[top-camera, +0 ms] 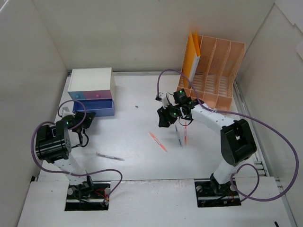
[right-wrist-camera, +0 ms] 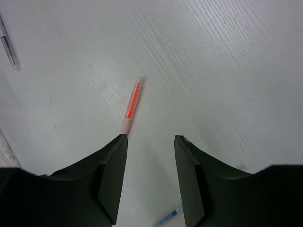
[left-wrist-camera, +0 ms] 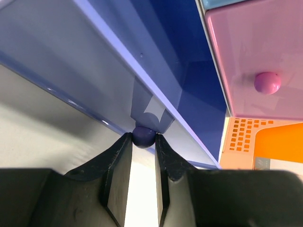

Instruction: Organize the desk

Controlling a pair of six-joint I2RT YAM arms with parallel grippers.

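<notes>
Grips with the left pincer (left-wrist-camera: 142,142) the dark blue knob (left-wrist-camera: 143,135) of the blue bottom drawer (left-wrist-camera: 165,56), slid out of the small white drawer box (top-camera: 91,81) at far left. Holds the right pincer (right-wrist-camera: 150,139) partly open and empty above the white surface (top-camera: 132,137), with a red pen (right-wrist-camera: 132,103) lying just ahead of the tips. Beneath both arms, walled by white panels, that surface; at far right on it, a peach file rack (top-camera: 215,66).

No text, label, brand or number can be read on the drawer box (top-camera: 91,82), the peach file rack (top-camera: 218,71) right of it, or the red pen (top-camera: 157,141) on the desk (top-camera: 137,163).
</notes>
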